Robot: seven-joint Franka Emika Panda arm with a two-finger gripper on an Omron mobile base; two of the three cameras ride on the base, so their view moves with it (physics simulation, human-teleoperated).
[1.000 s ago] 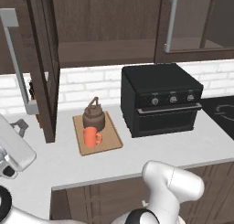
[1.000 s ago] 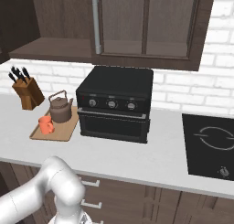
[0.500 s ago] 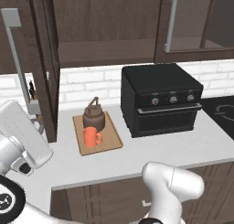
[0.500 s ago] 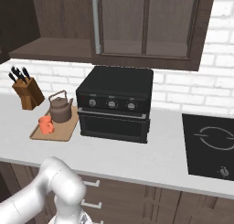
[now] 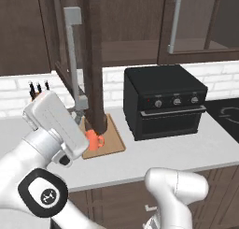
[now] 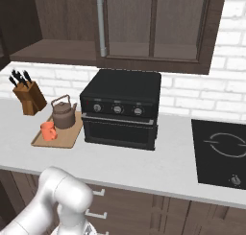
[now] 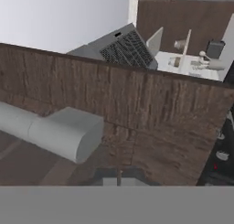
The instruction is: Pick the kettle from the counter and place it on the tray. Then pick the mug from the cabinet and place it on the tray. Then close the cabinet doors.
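Observation:
The dark-brown kettle (image 6: 64, 113) and the orange mug (image 6: 48, 131) both stand on the light-wood tray (image 6: 61, 138) on the grey counter (image 6: 144, 164). From the left base view the mug (image 5: 94, 140) shows on the tray (image 5: 111, 141), and the kettle is hidden behind the left cabinet door (image 5: 93, 60). That door stands half swung, edge-on, with its grey bar handle (image 5: 72, 55) toward me. My gripper (image 7: 119, 175) is shut with nothing in it, right against the door's wood face (image 7: 151, 113) beside the handle (image 7: 59, 131). The cabinet shelf (image 6: 53, 52) lies open.
A black toaster oven (image 6: 122, 107) sits right of the tray, and a knife block (image 6: 29, 95) stands to its left. A cooktop (image 6: 223, 152) is set into the counter at far right. The right cabinet door (image 6: 153, 23) with its handle (image 6: 100, 25) is shut.
My hand has risen at the left up to the left door. The door has swung toward closing and now covers the kettle in the left base view.

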